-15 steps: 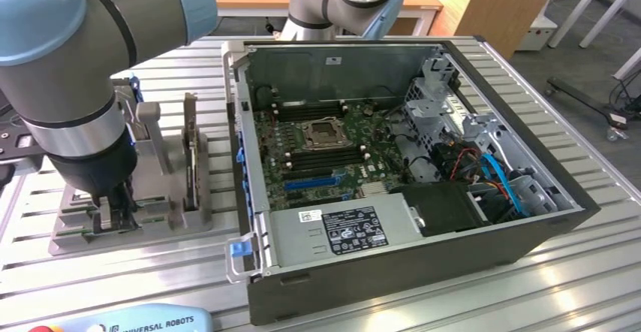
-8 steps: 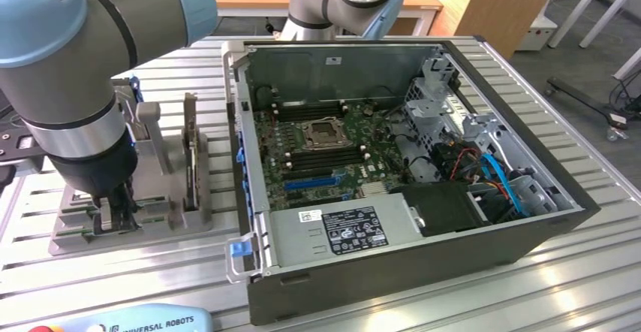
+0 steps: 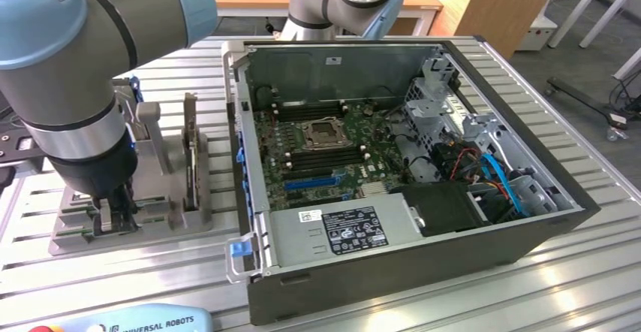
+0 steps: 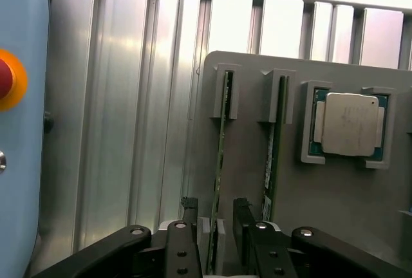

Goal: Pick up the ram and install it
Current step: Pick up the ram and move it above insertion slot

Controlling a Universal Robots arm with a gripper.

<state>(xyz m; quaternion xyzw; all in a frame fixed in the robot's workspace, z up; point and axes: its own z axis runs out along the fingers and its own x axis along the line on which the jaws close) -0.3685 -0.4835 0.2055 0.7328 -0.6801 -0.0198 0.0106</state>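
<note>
A: Black fingers (image 4: pixel 183 230) of the gripper (image 4: pixel 215 223) are being shown closest in the wrist view. How are they being held?

B: They are being held part open, one on each side of the ram (image 4: pixel 221 143). Nothing is being clamped: a narrow gap is being left on both sides of the board.

A: And where is the ram being stored?

B: It is being held on edge in the slot nearest the edge of the grey holder (image 4: pixel 248 162). A second stick (image 4: pixel 270 156) is being held in the slot just beside it. The silver processor chip (image 4: pixel 351 123) is being cradled in a pocket further along the same holder.

A: How is the arm being posed?

B: In the exterior view the arm (image 3: pixel 80 107) is being pointed straight down onto the holder (image 3: pixel 170 219), with its silver and black wrist directly above. The gripper (image 3: pixel 110 219) is being set among the holder's uprights. A large blue-grey elbow joint (image 3: pixel 60 9) is being carried high over the holder, and the rest of the arm is being led back behind the computer case (image 3: pixel 401 261).

A: What else is being shown around the holder?

B: The open computer case is being stood just beside the holder, toward the exterior view's right, with its motherboard (image 3: pixel 320 152) facing up. A blue teach pendant (image 3: pixel 140 321) is being rested near the holder on the slotted aluminium table (image 3: pixel 60 287), on the side toward the camera.
</note>
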